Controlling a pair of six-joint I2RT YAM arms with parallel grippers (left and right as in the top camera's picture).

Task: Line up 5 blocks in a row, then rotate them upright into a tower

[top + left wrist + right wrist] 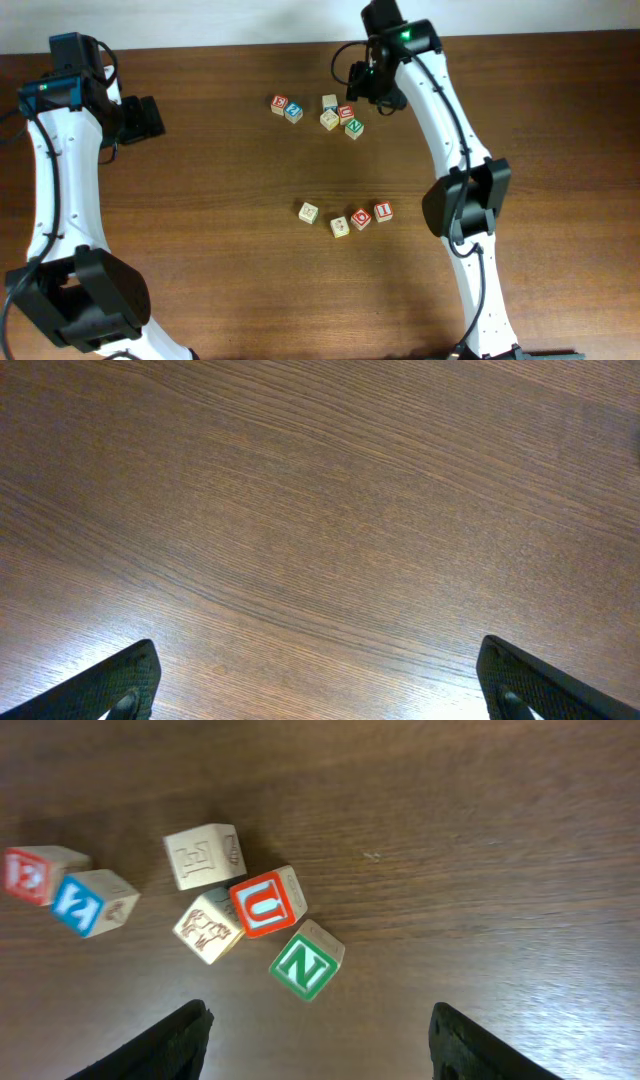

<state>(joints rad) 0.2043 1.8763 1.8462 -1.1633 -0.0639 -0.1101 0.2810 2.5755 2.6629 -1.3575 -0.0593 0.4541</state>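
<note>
Ahead of right end effector (318,1035), fingers spread: red U block (268,903) skewed, touching plain block (205,930); left end effector (315,680) spread.

Table (200,250): dark brown wood, fine wavy grain, smooth, satin sheen; pale glare patch near left in left wrist view.
Blocks (205,857): pale wood, matt; plain faces carry pressed relief; red, blue, green faces painted, smooth, slightly glossy, white letters.
Arms (52,190): white shells, smooth, plastic-looking, mild shine; joint housings black, matt.
Fingers (112,685) of left gripper (318,660): black, matt, fine diamond-knurl texture.
Fingers (178,1040) of right gripper (320,1020): black, matt; texture blurred.
</note>
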